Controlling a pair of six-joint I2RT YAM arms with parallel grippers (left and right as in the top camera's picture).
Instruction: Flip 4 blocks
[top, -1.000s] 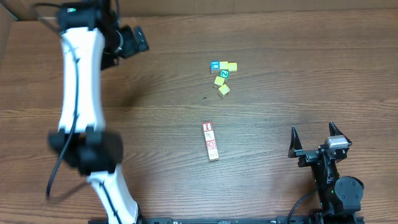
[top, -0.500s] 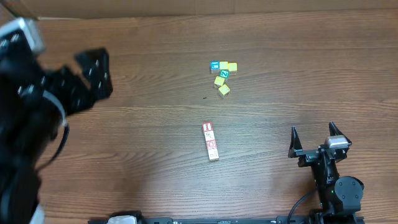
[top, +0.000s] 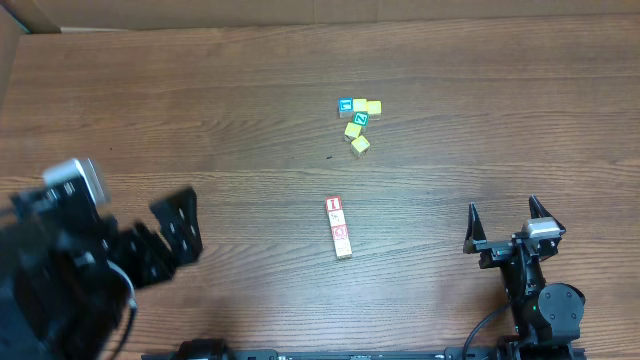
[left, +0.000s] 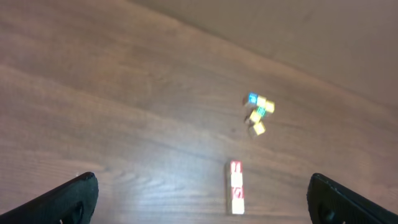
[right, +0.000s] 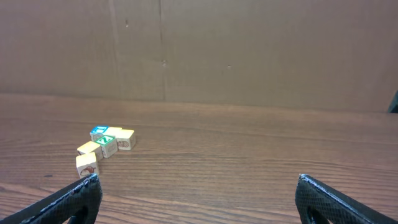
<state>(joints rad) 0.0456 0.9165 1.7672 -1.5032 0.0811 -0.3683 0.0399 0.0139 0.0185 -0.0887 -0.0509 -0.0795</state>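
Note:
The blocks (top: 338, 227) lie end to end in a short row at the table's middle, pale faces with red frames up; they also show in the left wrist view as blocks (left: 236, 186). My left gripper (top: 168, 240) hovers high over the near left of the table, blurred, well left of the row. It is open and holds nothing, its fingertips (left: 74, 200) wide apart at that view's bottom corners. My right gripper (top: 503, 215) rests at the near right, open and holding nothing, with the fingertips (right: 78, 198) spread. The row is out of the right wrist view.
A cluster of yellow, blue-faced and green-faced cubes (top: 358, 120) sits behind the row, seen too as the cluster (left: 258, 112) and the cluster (right: 106, 146). A brown cardboard wall (right: 199, 50) lines the table's far edge.
The left arm has swung from the far left corner down to the near left, closer to the overhead camera. The right arm and all blocks have stayed put.

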